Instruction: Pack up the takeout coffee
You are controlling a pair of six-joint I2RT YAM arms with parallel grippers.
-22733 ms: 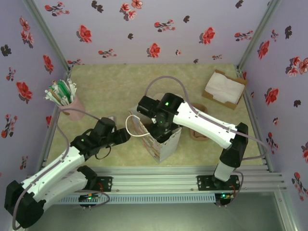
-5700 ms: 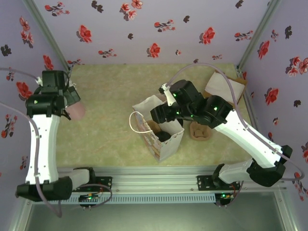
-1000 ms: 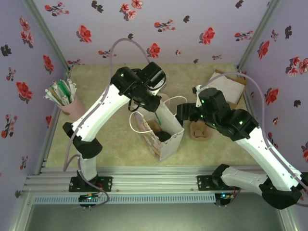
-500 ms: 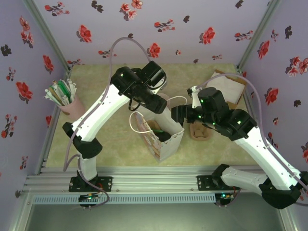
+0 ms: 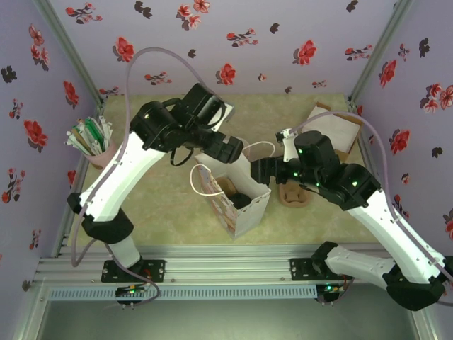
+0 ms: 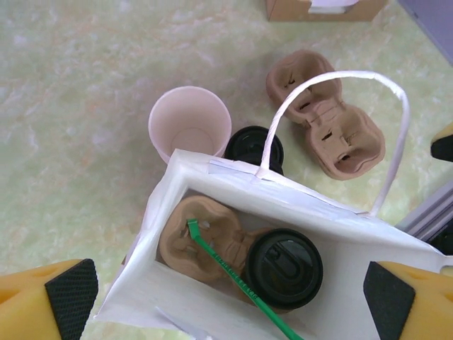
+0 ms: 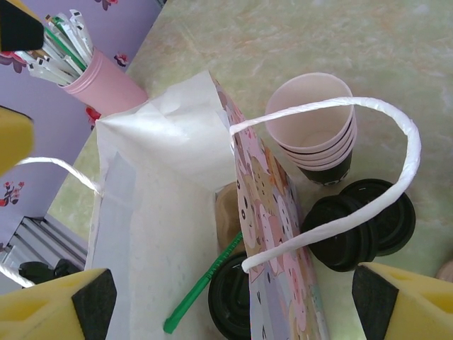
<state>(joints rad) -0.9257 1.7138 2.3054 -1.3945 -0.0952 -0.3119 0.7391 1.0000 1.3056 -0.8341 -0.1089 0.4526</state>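
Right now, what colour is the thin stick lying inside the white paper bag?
Green. The stick shows best in the left wrist view.

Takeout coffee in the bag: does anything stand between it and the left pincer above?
Nothing visible does. The takeout coffee sits in the brown carrier inside the open bag, its lid bare below the open left pincer. A green stick lies beside the lid; the bag handle arcs away from it.
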